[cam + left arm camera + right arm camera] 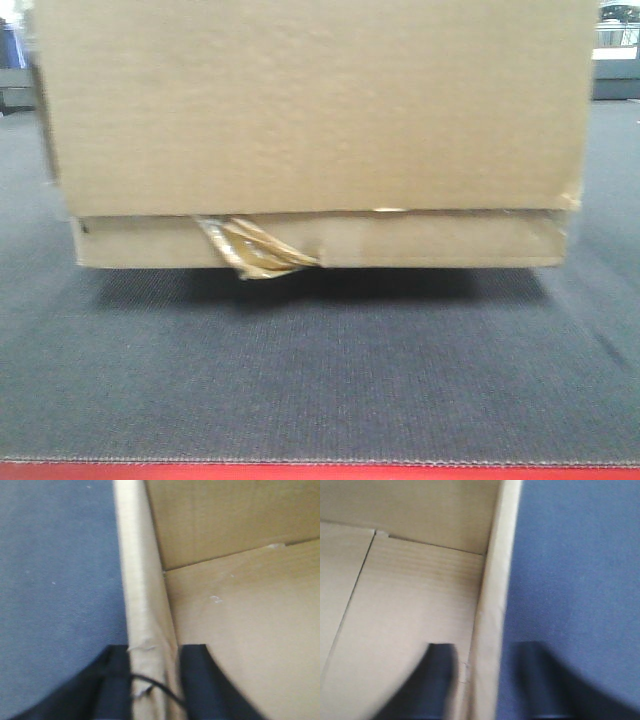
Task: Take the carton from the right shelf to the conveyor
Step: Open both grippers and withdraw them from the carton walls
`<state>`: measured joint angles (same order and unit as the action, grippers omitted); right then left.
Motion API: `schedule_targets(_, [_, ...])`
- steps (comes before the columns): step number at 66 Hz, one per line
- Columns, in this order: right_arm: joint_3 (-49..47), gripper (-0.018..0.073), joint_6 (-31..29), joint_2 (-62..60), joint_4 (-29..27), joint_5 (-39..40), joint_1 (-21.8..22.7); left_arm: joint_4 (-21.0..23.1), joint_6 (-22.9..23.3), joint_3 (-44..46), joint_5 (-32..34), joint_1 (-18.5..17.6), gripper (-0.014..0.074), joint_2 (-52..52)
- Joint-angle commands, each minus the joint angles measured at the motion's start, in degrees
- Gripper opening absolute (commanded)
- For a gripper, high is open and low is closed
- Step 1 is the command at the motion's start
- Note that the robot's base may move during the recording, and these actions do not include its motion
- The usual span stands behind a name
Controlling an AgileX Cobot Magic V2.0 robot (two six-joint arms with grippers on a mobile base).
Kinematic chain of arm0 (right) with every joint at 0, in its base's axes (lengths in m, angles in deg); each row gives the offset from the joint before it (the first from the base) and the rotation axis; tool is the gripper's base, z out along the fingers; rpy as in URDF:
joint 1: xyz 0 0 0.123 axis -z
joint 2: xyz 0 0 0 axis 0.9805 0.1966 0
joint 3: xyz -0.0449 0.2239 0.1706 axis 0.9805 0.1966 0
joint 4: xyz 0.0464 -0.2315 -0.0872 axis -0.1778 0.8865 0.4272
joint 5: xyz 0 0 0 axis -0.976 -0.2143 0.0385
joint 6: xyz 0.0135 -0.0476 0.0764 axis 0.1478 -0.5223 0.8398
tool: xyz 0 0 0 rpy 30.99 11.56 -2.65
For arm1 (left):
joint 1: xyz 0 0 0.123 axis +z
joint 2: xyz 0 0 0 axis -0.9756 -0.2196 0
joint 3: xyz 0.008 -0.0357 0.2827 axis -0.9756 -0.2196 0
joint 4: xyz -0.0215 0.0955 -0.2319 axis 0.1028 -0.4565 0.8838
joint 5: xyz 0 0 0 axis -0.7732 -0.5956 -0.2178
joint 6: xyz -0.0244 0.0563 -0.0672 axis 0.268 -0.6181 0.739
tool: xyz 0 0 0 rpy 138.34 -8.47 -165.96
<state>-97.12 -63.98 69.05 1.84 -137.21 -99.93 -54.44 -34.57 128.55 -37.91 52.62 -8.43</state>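
The carton (pixel 320 120), plain brown cardboard with a wad of tape (pixel 255 250) on its lower strip, fills the front view over the conveyor (pixel 320 380); a shadow lies under it, and whether it touches the belt I cannot tell. My left gripper (pixel 154 652) is shut on the carton's left wall (pixel 137 580), one finger outside, one inside. My right gripper (pixel 488 650) straddles the right wall (pixel 495 580) with a gap on each side, open. The carton's inside shows bare (pixel 250 630) (pixel 410 595). The right shelf is out of view.
The conveyor's red edge strip (pixel 320 472) runs along the near edge. Dark belt lies outside the carton on both sides (pixel 55 580) (pixel 575 570). Blurred grey and blue shapes stand far behind at the upper left (pixel 12 70) and upper right (pixel 615 60).
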Motion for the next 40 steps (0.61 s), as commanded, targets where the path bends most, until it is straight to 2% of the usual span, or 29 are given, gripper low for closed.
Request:
schedule_targets(1, [-0.2, 0.047, 0.6, -0.1, 0.4, 1.6, 0.2, 0.5, -0.4, 0.3, 2.6, -0.5, 0.0372, 0.3])
schedule_targets(3, [-0.2, 0.0581, 0.6, -0.1, 0.4, 1.2, 0.2, 0.5, -0.4, 0.3, 2.6, -0.5, 0.045, 0.3])
schedule_targets(8, [-0.2, 0.057, 0.6, -0.2, 0.4, 0.4, 0.2, 0.7, -0.4, 0.5, 2.6, -0.5, 0.0633, 0.8])
schedule_targets(18, [-0.2, 0.057, 0.6, -2.5, 0.4, -0.3, 0.2, 0.9, -0.4, 0.5, 2.1, -0.5, 0.0536, 4.0])
schedule_targets(28, [-0.2, 0.0567, 0.6, -7.4, 0.4, -0.3, 0.3, 1.6, -0.4, 0.5, 2.4, 0.2, 0.0536, 10.0])
schedule_targets(33, [-0.2, 0.0522, 0.6, -9.9, 0.4, -0.9, 1.2, 3.4, -0.4, 0.3, 2.9, 1.9, 0.0536, 12.7])
schedule_targets(36, [-0.2, 0.0456, 0.6, -11.4, 0.4, -1.6, 2.1, 5.0, -0.7, 0.1, 3.1, 3.7, 0.0536, 14.0])
schedule_targets(40, [0.0, 0.0334, 0.6, -13.4, 0.4, -3.1, 4.2, 8.6, -3.8, -0.4, 3.1, 6.6, 0.053, 16.0])
